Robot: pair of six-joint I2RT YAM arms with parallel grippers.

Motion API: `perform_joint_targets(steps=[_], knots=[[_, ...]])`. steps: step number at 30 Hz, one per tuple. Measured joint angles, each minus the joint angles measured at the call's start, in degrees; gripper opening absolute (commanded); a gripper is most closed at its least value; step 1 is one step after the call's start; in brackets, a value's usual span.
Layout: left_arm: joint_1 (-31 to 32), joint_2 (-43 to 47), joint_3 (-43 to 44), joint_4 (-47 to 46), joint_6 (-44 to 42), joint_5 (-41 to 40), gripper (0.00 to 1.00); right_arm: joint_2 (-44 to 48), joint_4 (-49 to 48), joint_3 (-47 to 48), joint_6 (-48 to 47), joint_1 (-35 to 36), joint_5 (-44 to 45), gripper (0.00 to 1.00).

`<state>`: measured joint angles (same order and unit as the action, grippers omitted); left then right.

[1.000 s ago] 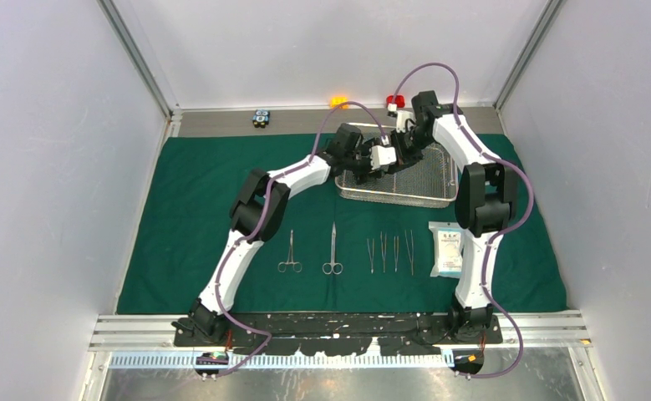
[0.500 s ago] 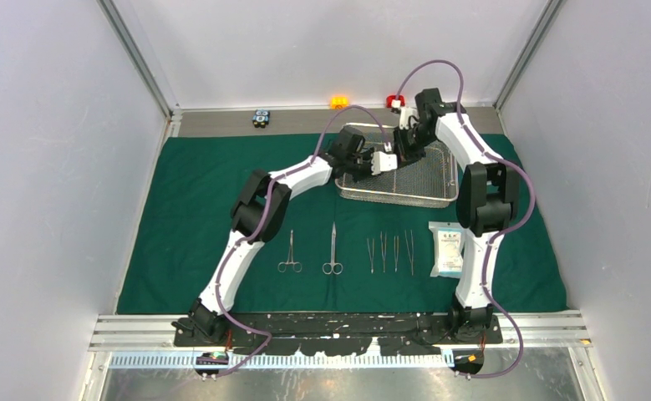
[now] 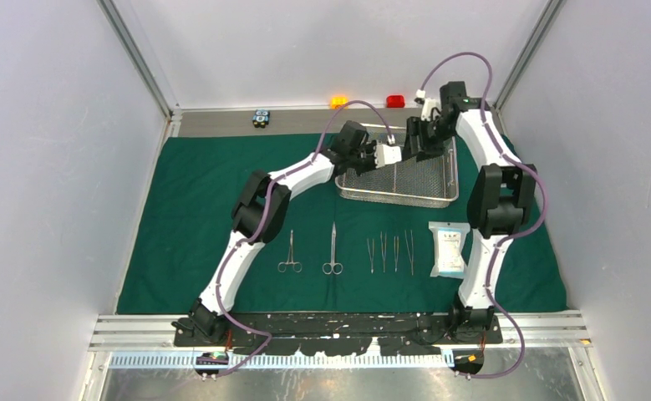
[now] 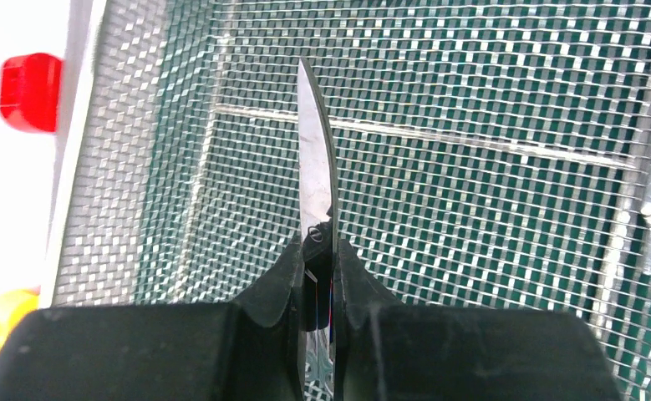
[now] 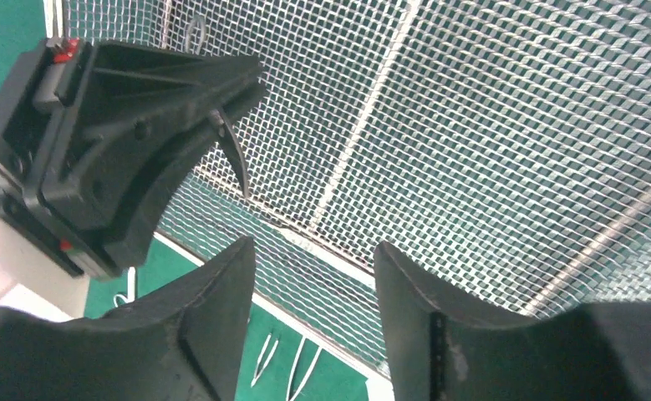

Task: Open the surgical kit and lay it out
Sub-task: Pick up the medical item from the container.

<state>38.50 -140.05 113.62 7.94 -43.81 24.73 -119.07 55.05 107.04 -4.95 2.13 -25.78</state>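
Found left gripper (image 4: 317, 251) clamped on a slim curved steel instrument (image 4: 313, 150), tip toward 12 o'clock in the left wrist view, held above the rectangular silver wire-mesh tray (image 3: 397, 199). Cannot tell scissors from forceps: handle end hidden inside the grip.

Found right gripper (image 5: 313, 251) standing apart, holding nothing, just beside the left one at its 3 o'clock in the top view, likewise over the tray.

Located tray at 1 o'clock on the dark green cloth wrap (image 3: 205, 192), spread flat. Noted a row on the cloth at 6 o'clock of the tray: ring-handled steel forceps (image 3: 289, 253), ring-handled steel scissors (image 3: 333, 251), slim steel tweezers (image 3: 389, 252), and a flat white-blue packet (image 3: 448, 249) at the 3 o'clock end.

Judged step in hand: carrying an instrument from tray to row; layout well advanced.

Next move calls for lifting clear of the tray rim, swinging toward 7 o'clock, setting down in a free gap parallel to the others, and keeping the right arm out of the path.
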Motion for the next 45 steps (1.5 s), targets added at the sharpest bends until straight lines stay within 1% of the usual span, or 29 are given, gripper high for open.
perform_joint_targets(steps=[5,8,11,14,19,25,28,34,39,45], knots=[[-0.1,0.0,1.7,-0.5,1.9,-4.1,0.0,4.4,-0.5,0.0,0.2,-2.5,-0.5,0.62],[-0.1,0.3,1.9,-0.2,3.4,-6.9,0.0,8.3,-2.5,-0.6,1.3,-3.9,-1.7,0.61],[-0.1,0.8,3.3,1.6,5.7,-10.1,0.0,12.3,-5.9,-2.2,4.1,-4.2,-3.7,0.61],[-0.1,3.1,3.5,4.9,8.2,-12.6,0.0,15.0,-10.0,-3.9,9.1,-4.1,-7.3,0.6],[-0.1,11.4,1.0,10.2,12.1,-16.1,0.0,15.2,-16.0,-5.9,17.6,-3.3,-11.3,0.6],[-0.1,21.5,-2.1,15.5,17.1,-18.4,0.0,15.2,-22.2,-8.5,27.5,-2.0,-15.1,0.58],[-0.1,24.8,-4.3,17.4,19.5,-19.2,0.0,15.1,-25.2,-9.0,31.2,-0.4,-17.1,0.58],[-0.2,26.9,-8.7,20.9,23.1,-20.3,0.0,15.2,-31.4,-11.5,37.3,3.4,-20.9,0.57],[-0.2,27.0,-11.1,23.2,25.5,-20.7,0.0,15.1,-32.9,-12.4,39.7,5.4,-22.0,0.55],[-0.2,28.2,-11.6,23.6,26.5,-21.1,0.0,14.8,-33.2,-12.4,40.3,6.4,-21.3,0.54]])
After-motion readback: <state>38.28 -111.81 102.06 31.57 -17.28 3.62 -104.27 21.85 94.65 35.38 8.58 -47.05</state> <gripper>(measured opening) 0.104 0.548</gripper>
